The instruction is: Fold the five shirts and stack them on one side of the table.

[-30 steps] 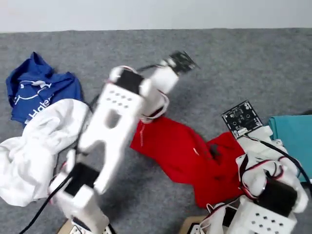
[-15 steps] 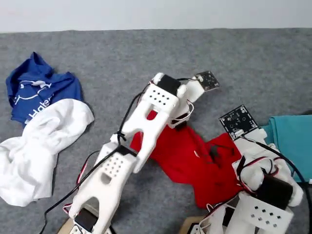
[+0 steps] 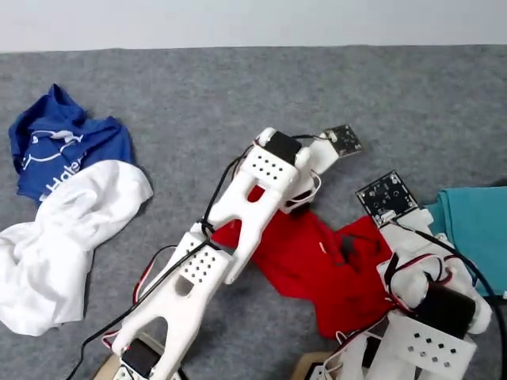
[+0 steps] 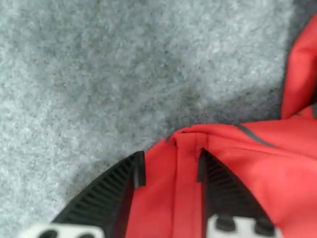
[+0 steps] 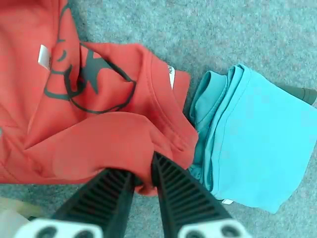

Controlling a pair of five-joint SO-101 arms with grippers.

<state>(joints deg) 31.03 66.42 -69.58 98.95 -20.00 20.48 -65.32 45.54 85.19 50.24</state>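
A crumpled red shirt (image 3: 301, 253) lies in the middle of the grey table. My left gripper (image 4: 168, 168) is at its far edge, open, with a folded red hem (image 4: 188, 148) between the two black fingers (image 4: 132, 171). My right gripper (image 5: 142, 179) is shut on a bunched fold of the red shirt (image 5: 99, 129) near the collar and black print, at the shirt's near right side. A folded teal shirt (image 5: 247, 134) lies right beside that fold. In the high view the teal shirt (image 3: 475, 222) is at the right edge.
A blue shirt (image 3: 63, 146) is heaped at the far left, with a rumpled white shirt (image 3: 63, 229) just in front of it. The left arm (image 3: 230, 229) stretches diagonally across the table's middle. Bare grey table (image 3: 396, 95) lies behind the shirts.
The left arm has swung right from beside the white shirt and lowered its gripper onto the red shirt's far edge. The right arm has stayed nearly still.
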